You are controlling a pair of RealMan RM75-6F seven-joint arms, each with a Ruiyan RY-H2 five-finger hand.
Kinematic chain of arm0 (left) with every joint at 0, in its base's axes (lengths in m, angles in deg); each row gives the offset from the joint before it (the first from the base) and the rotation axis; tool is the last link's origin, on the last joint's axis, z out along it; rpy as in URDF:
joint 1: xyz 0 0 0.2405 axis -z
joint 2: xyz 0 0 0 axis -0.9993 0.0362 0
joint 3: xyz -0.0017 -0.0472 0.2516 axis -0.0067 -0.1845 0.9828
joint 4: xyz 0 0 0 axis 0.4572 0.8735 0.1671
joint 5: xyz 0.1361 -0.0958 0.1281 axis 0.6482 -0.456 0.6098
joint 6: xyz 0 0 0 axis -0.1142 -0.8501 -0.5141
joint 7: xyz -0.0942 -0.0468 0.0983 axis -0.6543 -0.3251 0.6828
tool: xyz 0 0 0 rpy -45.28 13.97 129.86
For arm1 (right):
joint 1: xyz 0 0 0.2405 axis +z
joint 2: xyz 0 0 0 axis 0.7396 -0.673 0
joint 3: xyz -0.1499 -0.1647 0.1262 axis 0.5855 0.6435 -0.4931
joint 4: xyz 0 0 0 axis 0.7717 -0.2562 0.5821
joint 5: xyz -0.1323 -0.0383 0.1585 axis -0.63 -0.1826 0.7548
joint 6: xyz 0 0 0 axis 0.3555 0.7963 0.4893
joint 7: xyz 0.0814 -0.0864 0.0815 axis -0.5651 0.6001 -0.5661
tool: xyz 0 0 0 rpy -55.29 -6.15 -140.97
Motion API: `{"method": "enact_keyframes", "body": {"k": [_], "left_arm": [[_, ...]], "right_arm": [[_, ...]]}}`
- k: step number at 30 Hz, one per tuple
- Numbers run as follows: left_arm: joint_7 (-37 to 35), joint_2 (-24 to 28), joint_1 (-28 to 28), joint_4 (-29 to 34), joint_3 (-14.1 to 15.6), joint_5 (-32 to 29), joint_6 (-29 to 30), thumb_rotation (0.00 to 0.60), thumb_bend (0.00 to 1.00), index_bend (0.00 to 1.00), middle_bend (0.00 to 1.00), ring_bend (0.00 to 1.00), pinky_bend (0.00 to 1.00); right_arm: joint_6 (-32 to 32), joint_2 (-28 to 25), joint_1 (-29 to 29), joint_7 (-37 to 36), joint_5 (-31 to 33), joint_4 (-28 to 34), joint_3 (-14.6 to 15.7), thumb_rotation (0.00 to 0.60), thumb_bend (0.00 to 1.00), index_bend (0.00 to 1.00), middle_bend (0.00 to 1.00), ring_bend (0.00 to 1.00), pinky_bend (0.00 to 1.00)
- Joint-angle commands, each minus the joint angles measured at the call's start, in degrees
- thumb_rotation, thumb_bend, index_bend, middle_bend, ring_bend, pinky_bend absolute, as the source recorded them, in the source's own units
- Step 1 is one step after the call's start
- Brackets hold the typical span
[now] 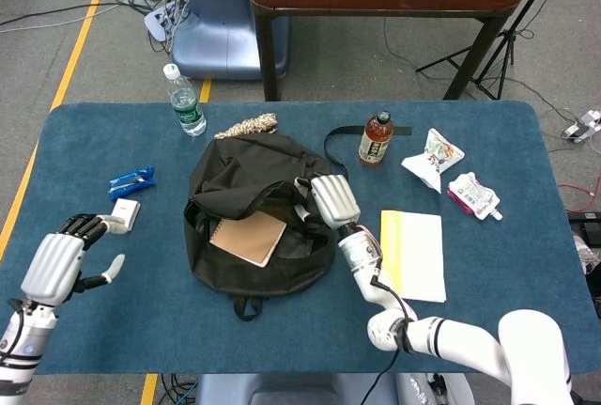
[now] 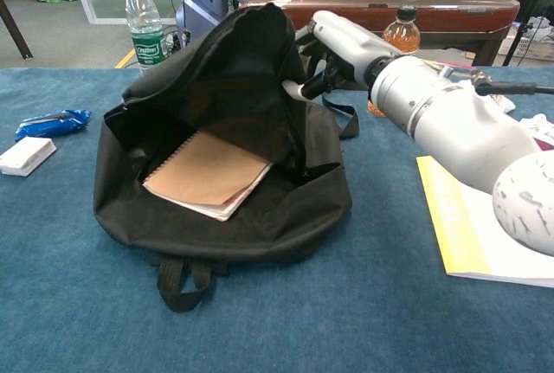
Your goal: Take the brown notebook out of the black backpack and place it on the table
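Two hands show in the head view: the right hand (image 1: pixel 333 200) grips the black backpack's (image 1: pixel 235 264) raised flap, the left hand (image 1: pixel 58 264) hovers released near the surface's (image 1: pixel 141 320) left edge. Chest view: the brown notebook (image 2: pixel 206 174) lies inside the gaping backpack.

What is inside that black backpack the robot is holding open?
A brown notebook with a spiral edge lies inside the black backpack, which the right hand holds open by its flap. The raised flap and dark lining hide the rest of the inside.
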Motion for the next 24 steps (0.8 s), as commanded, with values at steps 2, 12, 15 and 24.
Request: {"method": "enact_keyframes", "body": {"k": [2, 12, 15, 24], "left_arm": [[-5.07, -0.83, 4.37, -4.08, 0.68, 5.00, -3.18, 0.600, 0.33, 0.39, 0.32, 0.26, 0.20], [-13.88, -5.28, 11.58, -11.90, 2.37, 11.72, -5.35, 0.600, 0.33, 0.42, 0.36, 0.31, 0.22], [-15.54, -7.01, 12.80, -13.70, 2.86, 12.38, -5.12, 0.600, 0.33, 0.42, 0.37, 0.31, 0.22], [-17.04, -12.43, 16.74, -19.63, 4.98, 14.90, -5.93, 0.600, 0.33, 0.43, 0.37, 0.31, 0.24]], "right_arm": [[0.73, 1.39, 0.37, 1.67, 4.11, -1.63, -1.70, 0.600, 0.54, 0.79, 0.57, 0.44, 0.59], [3.31, 3.61, 4.88, 3.81, 9.88, -1.46, -6.03, 0.600, 0.54, 0.79, 0.57, 0.44, 0.59], [3.78, 4.33, 6.72, 5.23, 11.17, -2.40, -6.95, 0.600, 0.54, 0.79, 0.57, 0.44, 0.59], [5.90, 5.62, 10.15, 7.07, 17.24, -5.95, -9.55, 0.600, 0.54, 0.78, 0.57, 0.44, 0.59]]}}
